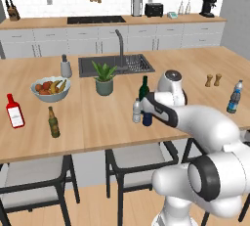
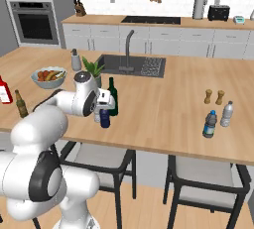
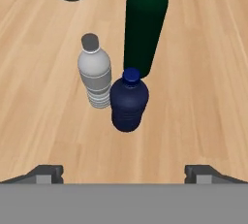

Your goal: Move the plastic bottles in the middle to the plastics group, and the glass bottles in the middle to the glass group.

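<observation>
1. The gripper [image 3: 124,174] hung above the middle cluster of bottles near the front edge of the worktop [image 1: 97,122], looking down on them; its fingers [image 3: 46,173] stood wide apart and held nothing.
2. The squat dark blue bottle [image 3: 128,103] stood upright closest to the gripper, ahead of the spread fingers and not touching them.
3. The clear greyish bottle [image 3: 95,72] with its dark grey cap stood just beside the blue one (in the left base view it stood to the blue one's left).
4. The tall dark green bottle [image 3: 144,24] rose just behind those two, towards the sink [image 1: 114,65].
5. The slim water bottle [image 1: 234,97] with the blue cap stood near the right end of the worktop, well apart from the cluster, with two wooden shakers [image 1: 213,79] farther back.
6. The red flask-shaped bottle [image 1: 14,111] and the small olive-brown bottle [image 1: 53,122] stood near the left end, the brown one nearer the front edge.
7. A fruit bowl [image 1: 51,88] and a potted plant [image 1: 104,79] sat between the sink and the bottles.
</observation>
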